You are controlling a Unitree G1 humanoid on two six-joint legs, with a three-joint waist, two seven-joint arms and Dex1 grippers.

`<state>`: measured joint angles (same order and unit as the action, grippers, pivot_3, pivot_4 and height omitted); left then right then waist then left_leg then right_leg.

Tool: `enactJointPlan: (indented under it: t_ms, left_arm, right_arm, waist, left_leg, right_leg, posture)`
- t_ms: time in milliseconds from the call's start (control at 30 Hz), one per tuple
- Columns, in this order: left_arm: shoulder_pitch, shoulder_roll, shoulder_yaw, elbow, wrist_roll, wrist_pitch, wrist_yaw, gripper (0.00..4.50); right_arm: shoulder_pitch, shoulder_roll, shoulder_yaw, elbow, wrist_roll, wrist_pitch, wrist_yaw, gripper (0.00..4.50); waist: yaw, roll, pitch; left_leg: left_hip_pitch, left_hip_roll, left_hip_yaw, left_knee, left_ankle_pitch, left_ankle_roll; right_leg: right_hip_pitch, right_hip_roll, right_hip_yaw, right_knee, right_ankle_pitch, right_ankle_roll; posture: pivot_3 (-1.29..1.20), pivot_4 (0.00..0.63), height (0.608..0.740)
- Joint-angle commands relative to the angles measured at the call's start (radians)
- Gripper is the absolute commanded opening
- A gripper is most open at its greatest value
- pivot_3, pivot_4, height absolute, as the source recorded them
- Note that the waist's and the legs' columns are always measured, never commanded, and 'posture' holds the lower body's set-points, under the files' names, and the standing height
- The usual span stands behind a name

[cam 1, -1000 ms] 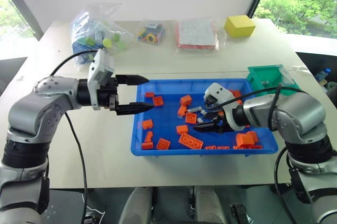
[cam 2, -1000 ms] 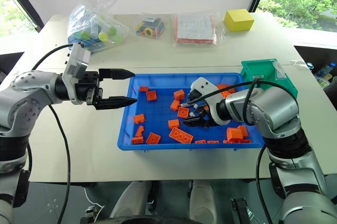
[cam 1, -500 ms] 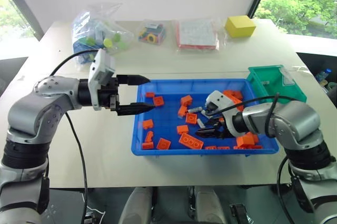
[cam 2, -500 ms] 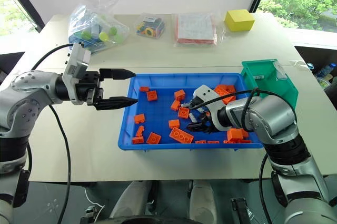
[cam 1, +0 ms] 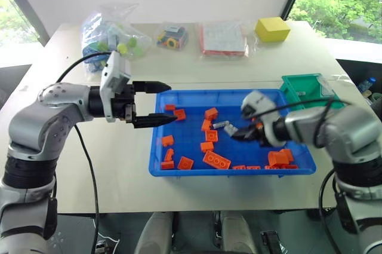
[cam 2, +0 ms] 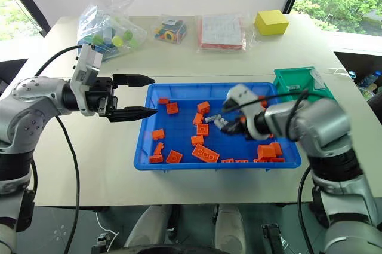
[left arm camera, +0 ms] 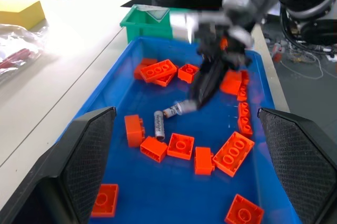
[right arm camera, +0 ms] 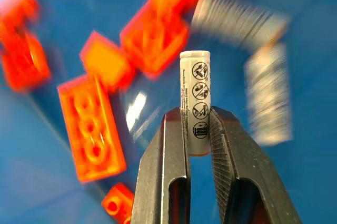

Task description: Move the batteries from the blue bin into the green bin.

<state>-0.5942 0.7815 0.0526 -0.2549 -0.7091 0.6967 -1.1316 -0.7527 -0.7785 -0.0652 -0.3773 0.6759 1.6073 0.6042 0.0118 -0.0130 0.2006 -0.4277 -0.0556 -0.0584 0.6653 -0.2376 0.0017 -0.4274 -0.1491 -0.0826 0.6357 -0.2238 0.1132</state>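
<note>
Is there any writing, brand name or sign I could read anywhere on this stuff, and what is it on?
No word or number can be read.
Battery held in the shut right gripper: four round warning pictograms stacked in a column; the fine print beside them is too small to read.
Batteries lying in the blue bin: label print too blurred.
Flat packet on the table: pattern too small to read.

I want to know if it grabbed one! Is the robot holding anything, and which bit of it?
Yes. The right gripper is shut on a battery, pinching its lower end. The left gripper is open and holds nothing.
</note>
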Motion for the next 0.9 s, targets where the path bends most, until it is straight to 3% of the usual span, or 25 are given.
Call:
enactJointPlan:
  t_ms: [33, 233, 433, 667, 900]
  left_arm:
    - [-0.004, 0.005, 0.013, -0.009, -0.009, -0.01, -0.009, 4.5]
    - [-0.013, -0.01, 0.0, 0.001, -0.004, -0.014, -0.014, 4.5]
    - [-0.027, -0.014, -0.001, 0.012, -0.001, -0.018, -0.022, 4.5]
    - [-0.027, -0.009, 0.005, 0.006, -0.001, -0.014, -0.02, 4.5]
    - [-0.02, 0.002, 0.013, 0.0, -0.003, -0.013, -0.02, 4.5]
  right_arm:
    - [-0.059, -0.071, -0.132, 0.049, 0.004, 0.007, -0.025, 0.03]
    - [-0.047, -0.279, -0.128, 0.289, -0.132, -0.183, -0.011, 0.03]
    - [0.086, -0.355, -0.075, 0.405, -0.234, -0.4, 0.034, 0.03]
    - [0.122, -0.321, -0.062, 0.453, -0.277, -0.526, 0.064, 3.5]
    - [0.068, -0.26, -0.004, 0.252, -0.18, -0.502, 0.187, 3.5]
  waist:
    - [0.003, -0.001, 0.0]
    - [0.0, -0.001, 0.0]
    - [-0.007, 0.0, 0.0]
    - [-0.008, 0.0, 0.0]
    - [-0.009, 0.001, 0.0]
  left_leg:
    - [0.0, 0.0, 0.0, 0.0, 0.0, 0.0]
    - [-0.001, -0.001, 0.002, 0.0, 0.0, 0.0]
    - [0.0, 0.001, 0.003, -0.001, -0.001, 0.001]
    - [0.0, 0.001, 0.003, 0.0, 0.0, 0.001]
    - [0.0, 0.001, 0.002, 0.0, -0.001, 0.001]
  right_leg:
    - [0.0, 0.0, 0.0, 0.0, 0.0, 0.0]
    - [0.001, -0.001, 0.0, -0.003, 0.0, 0.0]
    - [0.001, -0.001, 0.0, -0.003, 0.0, 0.0]
    - [0.0, 0.0, 0.0, -0.002, 0.0, 0.0]
    - [0.0, 0.0, 0.0, -0.002, 0.0, 0.0]
  posture:
    - [0.0, 0.15, 0.692]
    - [0.0, 0.15, 0.692]
    - [0.0, 0.15, 0.692]
    - [0.0, 0.15, 0.692]
    - [0.0, 0.15, 0.692]
